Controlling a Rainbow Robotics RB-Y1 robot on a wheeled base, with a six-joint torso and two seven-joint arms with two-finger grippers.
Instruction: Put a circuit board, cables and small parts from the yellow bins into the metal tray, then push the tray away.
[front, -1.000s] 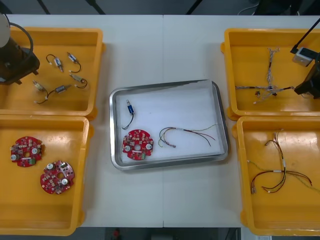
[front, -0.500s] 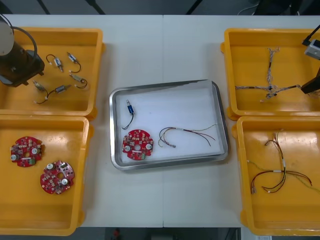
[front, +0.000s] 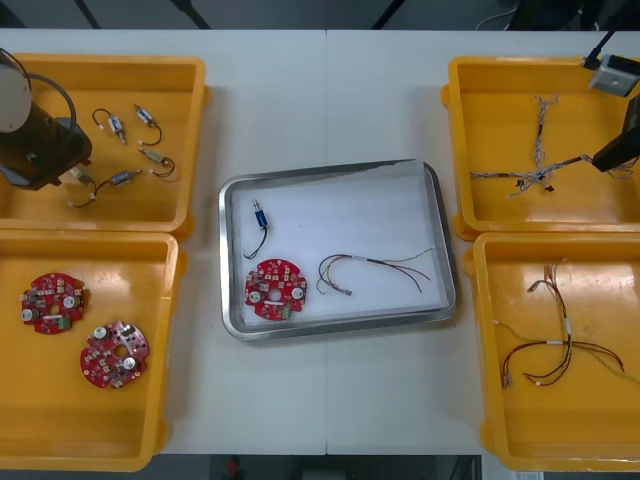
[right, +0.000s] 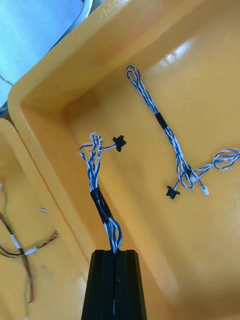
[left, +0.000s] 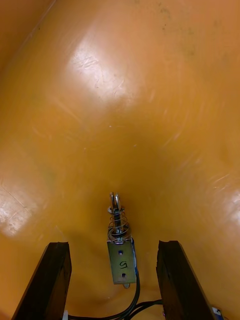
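My right gripper (right: 115, 252) is shut on one end of a twisted blue and white cable (right: 98, 187), which hangs from its fingers above the far right yellow bin (front: 480, 80). In the front view that cable (front: 540, 176) trails from the right gripper (front: 608, 156). A second blue and white cable (right: 171, 145) lies on the bin floor. My left gripper (left: 114, 247) is open low in the far left yellow bin (front: 190, 130), with a small metal part (left: 121, 250) between its fingers. The metal tray (front: 441, 240) holds a red circuit board (front: 275, 288), a small metal part (front: 259, 217) and a red and yellow cable (front: 375, 268).
Several more small metal parts (front: 135, 125) lie in the far left bin beside the left arm (front: 35, 145). The near left bin (front: 165, 350) holds two red circuit boards (front: 113, 353). Red and yellow cables (front: 555, 350) lie in the near right bin.
The right gripper has risen and drawn back toward the bin's far right corner, pulling the blue and white cable with it. The left arm has shifted nearer and rightward over the small parts.
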